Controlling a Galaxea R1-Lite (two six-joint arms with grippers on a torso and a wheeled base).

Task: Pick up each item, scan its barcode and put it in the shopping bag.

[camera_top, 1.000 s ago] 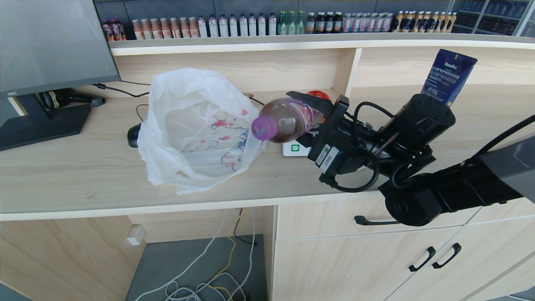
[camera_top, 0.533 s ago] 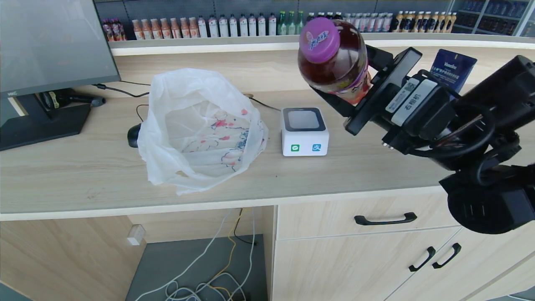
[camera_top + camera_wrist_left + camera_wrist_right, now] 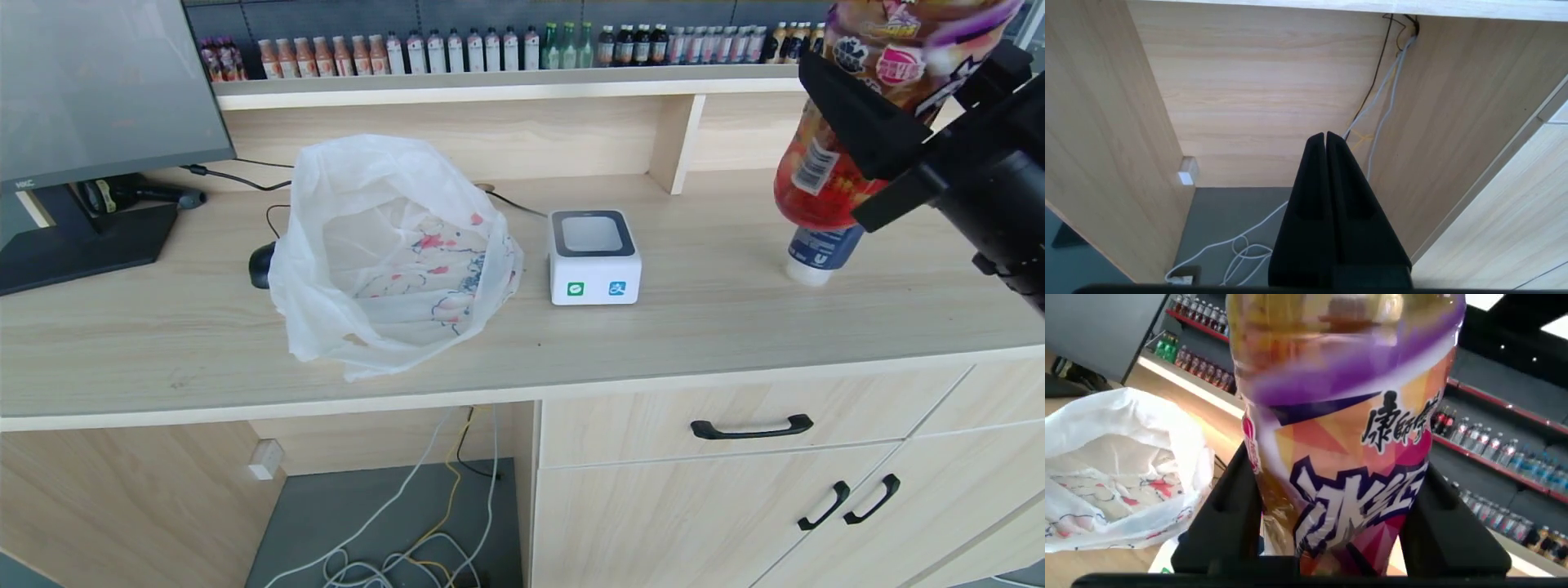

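Note:
My right gripper (image 3: 906, 77) is shut on a tea bottle (image 3: 857, 122) with a purple and orange label, held high above the counter's right end. The bottle's barcode (image 3: 812, 167) faces left, and its cap is cut off by the top edge. In the right wrist view the bottle (image 3: 1347, 433) sits between the black fingers (image 3: 1229, 510). The white scanner box (image 3: 593, 255) stands mid-counter, and the open white shopping bag (image 3: 392, 245) lies left of it, also seen as the bag (image 3: 1118, 474). My left gripper (image 3: 1326, 143) is shut and hangs under the counter.
A blue tube with a white cap (image 3: 820, 249) stands on the counter (image 3: 694, 327) just behind the held bottle. A monitor (image 3: 98, 90) and a black mouse (image 3: 261, 263) sit at the left. Cables (image 3: 1372, 122) hang beneath. Drawer handles (image 3: 751, 426) face front.
The right arm swung the bottle from beside the bag's rim up and to the right, turning it from lying sideways to nearly upright. The scanner box became uncovered. The bag stayed put.

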